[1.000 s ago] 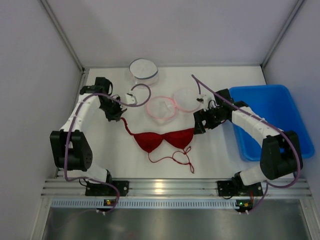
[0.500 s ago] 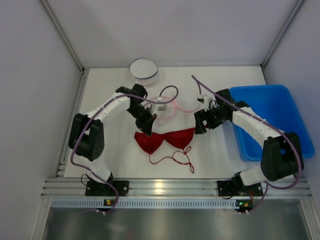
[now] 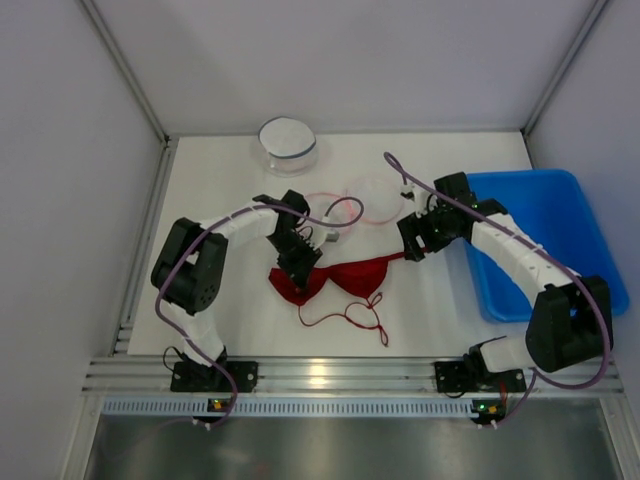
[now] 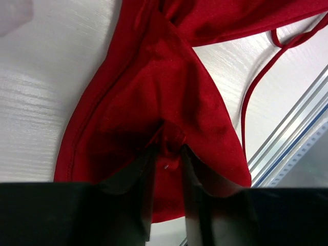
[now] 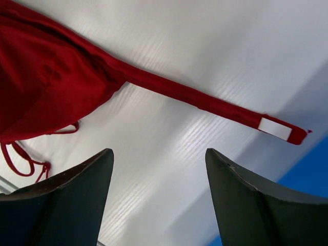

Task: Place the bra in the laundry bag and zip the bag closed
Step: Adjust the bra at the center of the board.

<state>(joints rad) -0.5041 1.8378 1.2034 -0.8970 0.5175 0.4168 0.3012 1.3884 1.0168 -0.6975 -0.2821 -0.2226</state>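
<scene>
Overhead view.
- Table (image 3: pixel 220 180): white, walled on three sides.
- Bra (image 3: pixel 340 276): red, lying flat near the middle of the table and outside the bag. Its thin ties (image 3: pixel 355 315) trail toward the near edge.
- Bag (image 3: pixel 372 193): pale mesh with a pink rim, lying just behind the bra. It is faint here, and I cannot tell how far it is open.
- Pouch (image 3: pixel 288 142): round and white with a dark band, at the back of the table, well apart from the bra.
- Bin (image 3: pixel 545 240): blue, at the right side.
- Left gripper (image 3: pixel 298 265): down on the bra's left cup.
- Right gripper (image 3: pixel 410 248): just off the bra's right end, between the bra and the bin.

Left wrist view.
- Fingers (image 4: pixel 145 195): dark, only a narrow gap between them, with the tips pressed into the red cup.
- A small pucker of cloth stands up between the tips. I cannot tell whether it is pinched or only pushed up.
- One tie curves over bare table to the right.

Right wrist view.
- Jaws spread wide with nothing between them, above bare table.
- Strap (image 5: pixel 195 97): flat and red, running from the cup out to the right, ahead of the fingertips and not touching them.
- Tag (image 5: pixel 275 128): white, at the strap's end.
- The bin's blue shows at the lower right corner.
</scene>
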